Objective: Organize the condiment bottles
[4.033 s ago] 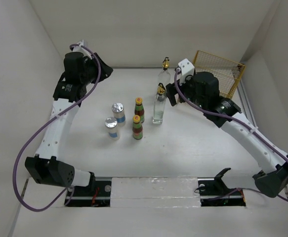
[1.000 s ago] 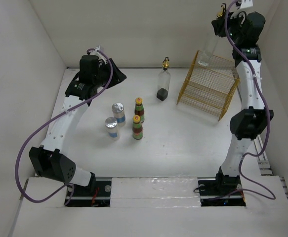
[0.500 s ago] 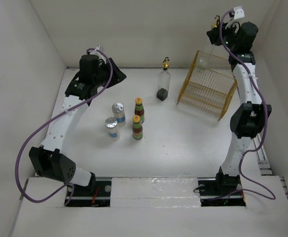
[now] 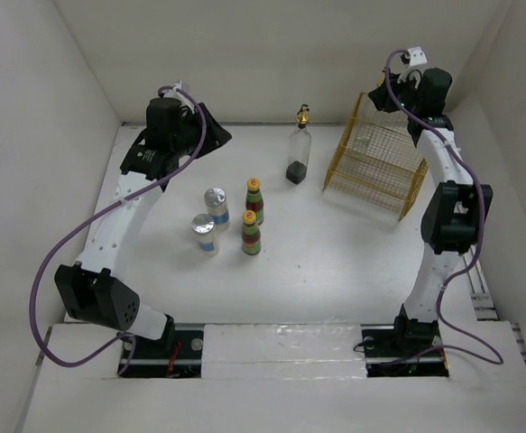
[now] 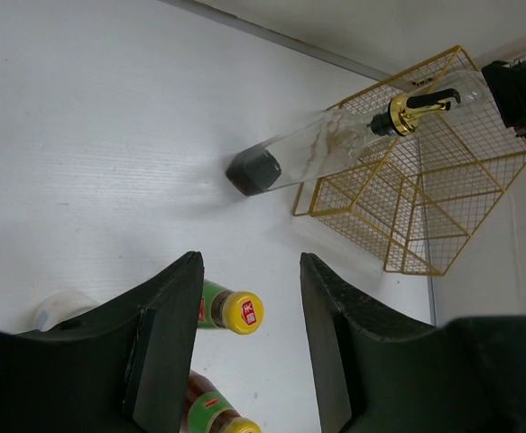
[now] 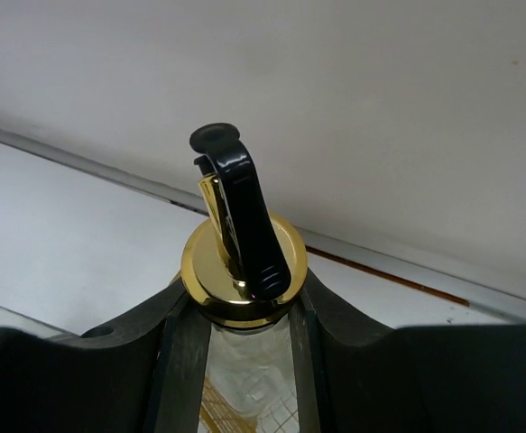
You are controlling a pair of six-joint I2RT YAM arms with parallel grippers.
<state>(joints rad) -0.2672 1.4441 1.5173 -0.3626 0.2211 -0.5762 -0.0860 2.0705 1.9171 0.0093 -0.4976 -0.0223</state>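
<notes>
R pincer (image 6: 242, 347) clamps upright gold-capped bottle (image 6: 244, 275) by the neck, above wire basket (image 4: 372, 154) far edge (L pincer (image 5: 249, 329) agape, empty).

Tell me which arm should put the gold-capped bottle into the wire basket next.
Right. Its jaws are shut on the gold-capped glass bottle at the top of the yellow wire basket; the left arm's jaws hang open and empty, well away from it.

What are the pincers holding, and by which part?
The right pincer grips a tall clear glass bottle by its neck, just under the gold cap. The left pincer is open, holding nothing.
</notes>
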